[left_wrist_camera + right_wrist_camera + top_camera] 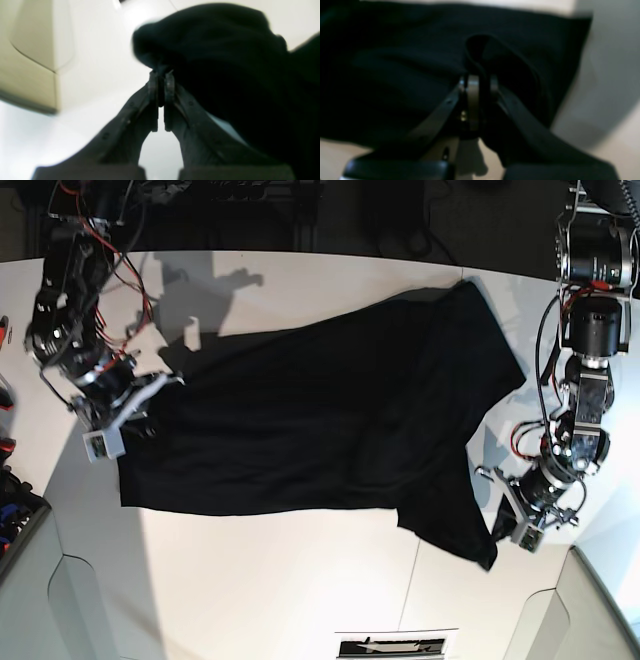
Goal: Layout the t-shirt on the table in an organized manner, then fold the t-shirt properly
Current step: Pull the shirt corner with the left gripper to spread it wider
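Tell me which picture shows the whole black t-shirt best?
The base view. There the t-shirt lies spread across the white table, seen edge to edge. The left wrist view shows only a blurry bunch of cloth at the left pincer. The right wrist view shows a dark fold at the right pincer.

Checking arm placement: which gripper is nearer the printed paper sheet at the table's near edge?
Left. The left gripper grips the t-shirt corner near the sheet; the right gripper is far across.
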{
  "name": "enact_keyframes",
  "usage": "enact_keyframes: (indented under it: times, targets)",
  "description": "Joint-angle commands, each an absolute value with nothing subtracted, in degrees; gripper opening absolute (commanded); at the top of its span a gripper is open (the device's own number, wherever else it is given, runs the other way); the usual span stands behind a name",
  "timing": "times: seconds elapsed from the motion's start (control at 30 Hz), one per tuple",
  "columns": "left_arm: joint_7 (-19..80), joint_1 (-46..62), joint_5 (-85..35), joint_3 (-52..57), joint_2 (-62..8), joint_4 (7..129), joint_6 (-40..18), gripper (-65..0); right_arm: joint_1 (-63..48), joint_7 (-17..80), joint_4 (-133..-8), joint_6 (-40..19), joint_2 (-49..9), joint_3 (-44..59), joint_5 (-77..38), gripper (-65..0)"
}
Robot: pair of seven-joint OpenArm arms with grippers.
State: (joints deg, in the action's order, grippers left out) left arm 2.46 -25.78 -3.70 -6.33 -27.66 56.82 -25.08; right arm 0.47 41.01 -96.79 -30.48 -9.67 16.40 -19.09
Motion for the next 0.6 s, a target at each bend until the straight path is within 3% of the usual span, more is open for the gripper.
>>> enact_keyframes:
  times: [0.0, 0.3, 0.5, 0.57]
  targets:
    - [0.84, -28.62, -4.4, -5.96, -28.75, 57.47, -22.74, -65.0, -0.27, 39.7, -98.78, -30.68, -10.66, 17.45, -20.12, -65.0]
    - [0.86, -36.77, -4.78, -6.0, -28.42, 51.0, -21.65, -65.0, -11.9, 39.7, -104.09, -31.77, -12.36, 26.04, -26.52, -65.0]
    - [3.6, -39.35, -11.88, -6.0, -28.47, 48.18, -22.22, -65.0, -13.69, 39.97, -104.05, -31.75, -12.21, 27.09, -30.35, -65.0]
    - [5.3, -39.33, -14.98, -6.0, -28.45, 48.21, -24.82, -61.4, -13.69, 39.94, -104.05, -31.75, -12.21, 27.09, -32.05, -51.2]
